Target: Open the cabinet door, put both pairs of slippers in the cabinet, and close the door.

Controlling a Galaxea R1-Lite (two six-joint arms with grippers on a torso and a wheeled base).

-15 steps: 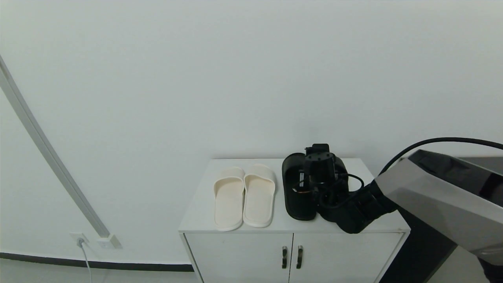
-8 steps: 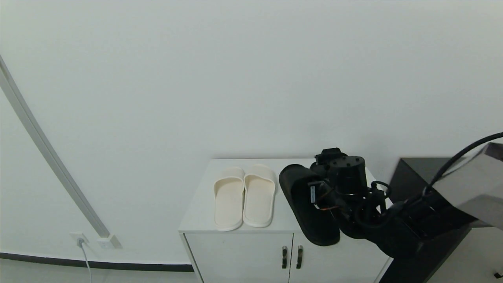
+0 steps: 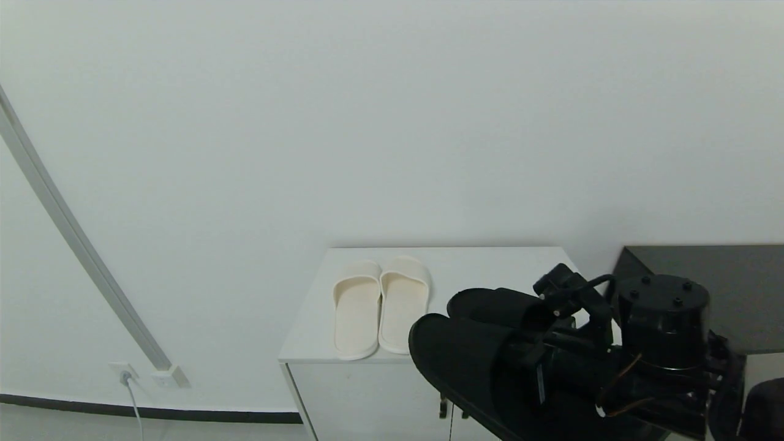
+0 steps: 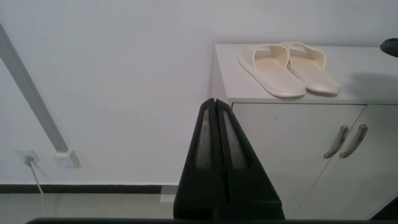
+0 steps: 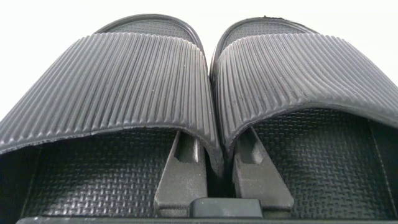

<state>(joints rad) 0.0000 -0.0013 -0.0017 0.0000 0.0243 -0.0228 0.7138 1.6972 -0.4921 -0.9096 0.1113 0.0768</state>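
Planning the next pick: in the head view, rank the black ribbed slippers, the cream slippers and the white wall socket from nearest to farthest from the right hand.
1. Black ribbed slippers: clamped in the right hand.
2. Cream slippers: on the white cabinet top, left of the hand.
3. White wall socket: low on the wall, far left.

Plain white wall (image 3: 392, 122), evenly lit, with grey trunking (image 3: 73, 239) running diagonally down to a box (image 3: 174, 375) beside a socket (image 3: 122, 369) with cable (image 3: 136, 413) plugged in, above dark skirting (image 3: 184, 414); black-topped unit (image 3: 704, 269) at right.
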